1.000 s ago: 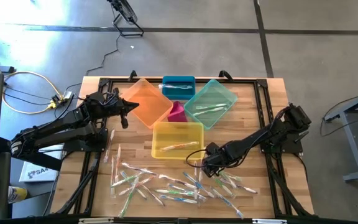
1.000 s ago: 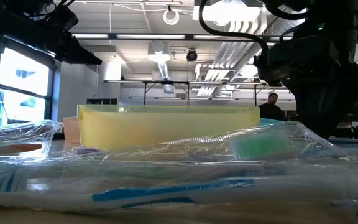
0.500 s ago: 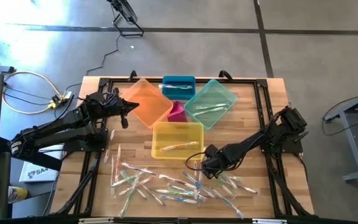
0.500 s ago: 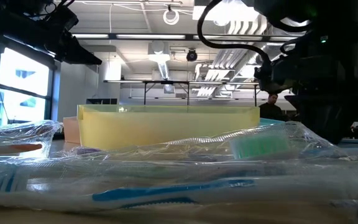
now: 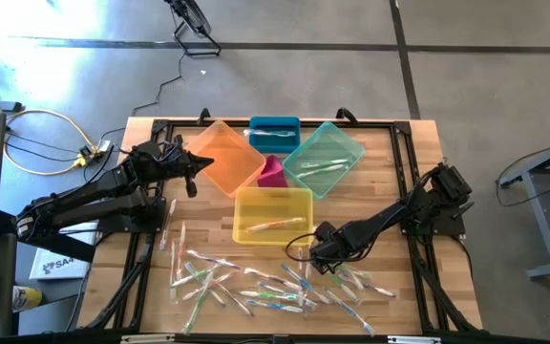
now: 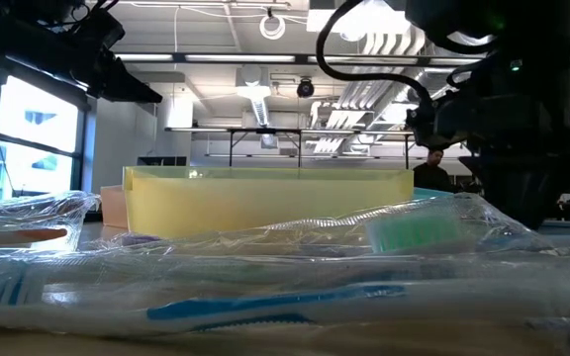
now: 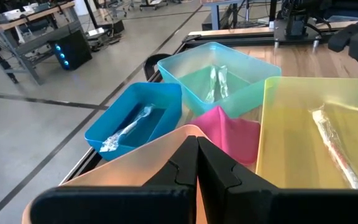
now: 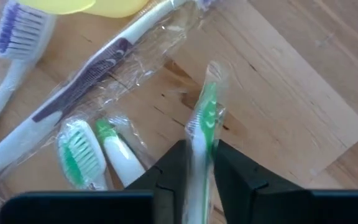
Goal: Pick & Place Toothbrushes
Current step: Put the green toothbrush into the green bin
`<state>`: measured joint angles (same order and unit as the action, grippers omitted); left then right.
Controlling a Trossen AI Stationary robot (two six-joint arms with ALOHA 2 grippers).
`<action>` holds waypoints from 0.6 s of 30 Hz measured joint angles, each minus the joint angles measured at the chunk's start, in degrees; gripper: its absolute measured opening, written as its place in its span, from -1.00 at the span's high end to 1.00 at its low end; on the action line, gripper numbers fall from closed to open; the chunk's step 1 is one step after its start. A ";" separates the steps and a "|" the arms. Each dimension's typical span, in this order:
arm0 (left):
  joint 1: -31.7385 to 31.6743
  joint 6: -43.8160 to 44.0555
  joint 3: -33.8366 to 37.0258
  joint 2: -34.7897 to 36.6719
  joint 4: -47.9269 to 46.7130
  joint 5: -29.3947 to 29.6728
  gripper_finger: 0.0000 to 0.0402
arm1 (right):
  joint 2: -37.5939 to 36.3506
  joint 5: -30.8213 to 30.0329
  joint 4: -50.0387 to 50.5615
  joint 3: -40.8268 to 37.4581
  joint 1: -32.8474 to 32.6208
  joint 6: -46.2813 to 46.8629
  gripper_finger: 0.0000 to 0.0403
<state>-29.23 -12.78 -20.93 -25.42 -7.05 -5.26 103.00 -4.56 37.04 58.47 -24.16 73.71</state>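
**Right gripper clamped on green toothbrush**

Left gripper [image 5: 192,172], fingers pressed shut and empty, hovers at the translucent orange plastic bin [image 5: 223,156]. Right gripper [image 8: 197,163] pinches a clear-wrapped, green-accented white toothbrush [image 8: 204,121] low over the wooden table [image 5: 390,210], just beside the translucent yellow bin [image 5: 272,214].

My dark right gripper [image 8: 201,163] pinches a green-and-white toothbrush [image 8: 202,127] in clear wrap. Beside it lies a purple-striped brush [image 8: 79,90]. On the light wooden table [image 5: 390,162] sit yellow [image 5: 272,214], orange [image 5: 225,156], teal [image 5: 324,158], blue [image 5: 274,133] and pink [image 5: 273,173] bins.
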 joint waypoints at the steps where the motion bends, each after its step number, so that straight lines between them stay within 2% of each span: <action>1: 0.00 0.00 0.00 -0.01 0.00 -0.01 1.00 | 0.00 -0.04 0.04 -0.03 0.02 0.00 0.74; 7: 0.00 0.00 0.00 0.00 0.00 -0.02 1.00 | 0.02 0.04 -0.02 -0.03 0.02 0.00 0.90; 14: 0.00 0.00 0.00 -0.01 0.00 0.00 1.00 | 0.02 -0.25 0.00 -0.03 0.02 1.31 0.86; 18: 0.01 0.00 0.00 0.00 0.00 0.00 1.00 | 0.02 -0.21 -0.02 -0.01 0.00 1.48 0.91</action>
<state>-29.23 -12.78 -20.93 -25.42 -7.05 -5.26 103.02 -4.77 37.01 58.46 -24.16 75.19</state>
